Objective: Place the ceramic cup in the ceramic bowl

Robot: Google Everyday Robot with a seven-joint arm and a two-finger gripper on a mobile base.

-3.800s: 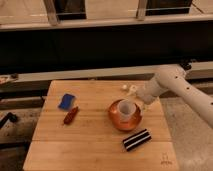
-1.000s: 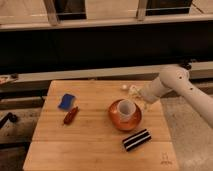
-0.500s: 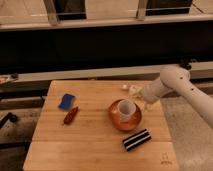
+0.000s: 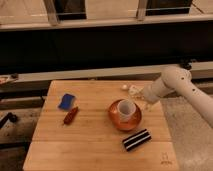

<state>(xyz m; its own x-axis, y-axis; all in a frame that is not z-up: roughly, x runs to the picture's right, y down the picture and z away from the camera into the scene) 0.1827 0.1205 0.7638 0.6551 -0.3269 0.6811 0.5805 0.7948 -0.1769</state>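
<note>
The white ceramic cup [image 4: 126, 108] stands upright inside the orange-brown ceramic bowl [image 4: 117, 120] on the wooden table [image 4: 95, 140], right of centre. My gripper [image 4: 143, 98] is at the end of the white arm, just right of the bowl's upper right rim, apart from the cup. The arm reaches in from the right edge of the view.
A black-and-white striped block [image 4: 136, 139] lies in front of the bowl. A blue object [image 4: 66, 101] and a red-brown object [image 4: 70, 115] lie on the left. Small white lumps [image 4: 130, 89] sit near the far edge. A dark counter runs behind the table.
The gripper has drawn back to the right, away from the cup. The cup stays in the bowl.
</note>
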